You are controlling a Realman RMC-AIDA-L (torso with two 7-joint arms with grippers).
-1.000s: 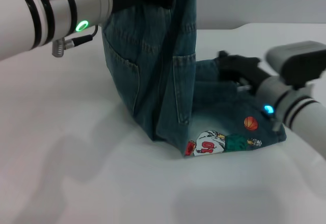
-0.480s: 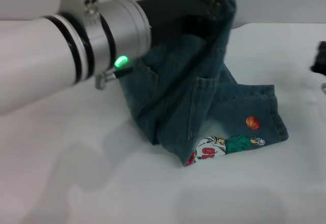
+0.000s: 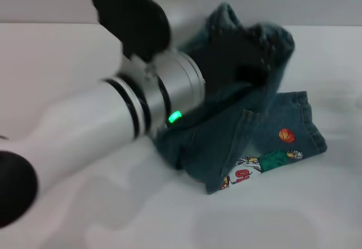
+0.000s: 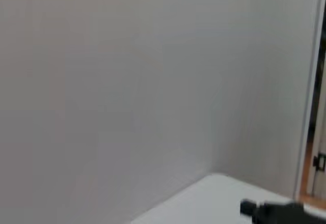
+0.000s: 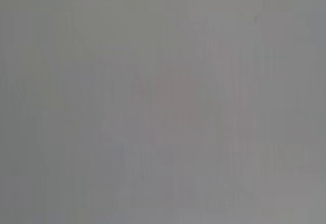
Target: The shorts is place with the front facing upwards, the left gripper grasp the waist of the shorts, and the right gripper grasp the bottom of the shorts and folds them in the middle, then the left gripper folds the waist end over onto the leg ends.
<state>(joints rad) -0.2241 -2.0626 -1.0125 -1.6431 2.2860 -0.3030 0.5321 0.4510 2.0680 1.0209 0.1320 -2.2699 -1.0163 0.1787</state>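
Shorts lie on the white table, right of centre, already halved lengthwise; nearest me the leg ends rest flat beside the cartoon patches. Above and behind them my left gripper is clamped on the waist, carrying it over. I judge this the last fold. Next I must lower the waist onto the hems and let go. My right gripper is out of sight.
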